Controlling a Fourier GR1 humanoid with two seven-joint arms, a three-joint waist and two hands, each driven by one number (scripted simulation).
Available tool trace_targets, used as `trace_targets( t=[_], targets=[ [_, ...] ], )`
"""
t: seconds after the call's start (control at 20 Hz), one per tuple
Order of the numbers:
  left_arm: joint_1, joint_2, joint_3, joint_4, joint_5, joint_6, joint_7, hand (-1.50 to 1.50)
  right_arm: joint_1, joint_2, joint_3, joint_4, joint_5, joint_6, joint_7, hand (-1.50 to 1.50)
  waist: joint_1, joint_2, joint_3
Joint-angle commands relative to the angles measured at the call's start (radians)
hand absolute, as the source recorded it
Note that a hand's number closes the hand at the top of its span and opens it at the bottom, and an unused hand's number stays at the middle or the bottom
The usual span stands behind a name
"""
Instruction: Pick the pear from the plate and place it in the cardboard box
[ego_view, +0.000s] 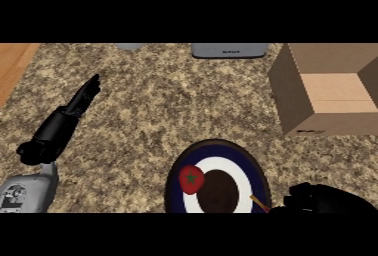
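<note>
A round plate (249, 165) with dark blue, white and brown rings lies at the counter's near edge, cut off by the view's lower edge. On its left side rests a small red fruit (191, 179) with a green top; it looks more like a strawberry than a pear. My right hand (325, 200) shows at the lower right, just beside the plate's right rim, fingers holding something with a thin stick. My left hand (80, 102) rests at the left, fingers straight and pointing away. The open-topped cardboard box (325, 95) stands at the far right.
A grey appliance (229, 50) and a small grey object (129, 46) stand at the counter's back edge. A wooden strip (15, 65) borders the speckled counter on the left. The thin brown stick of the thing in my right hand shows at the plate's right rim.
</note>
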Motion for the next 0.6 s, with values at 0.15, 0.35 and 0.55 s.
trace_targets(
  t=[0.15, 0.35, 0.55],
  targets=[
    [-0.013, 0.005, 0.019, 0.009, 0.001, 0.006, -0.002, 0.00, 0.052, -0.067, -0.331, -0.007, -0.468, 0.077, 0.014, 1.50, -0.009, 0.004, -0.001],
    [-0.013, -0.014, -0.012, 0.001, -0.014, 0.005, -0.008, 0.00, -0.038, -0.094, -0.502, 0.144, -0.649, 0.173, 0.068, 1.50, 0.014, 0.007, -0.001],
    [-0.001, -0.006, -0.002, -0.018, -0.004, -0.010, 0.002, 0.00, -0.188, -0.078, -0.533, 0.265, -0.693, 0.243, 0.206, 1.50, 0.038, 0.007, -0.002]
  ],
)
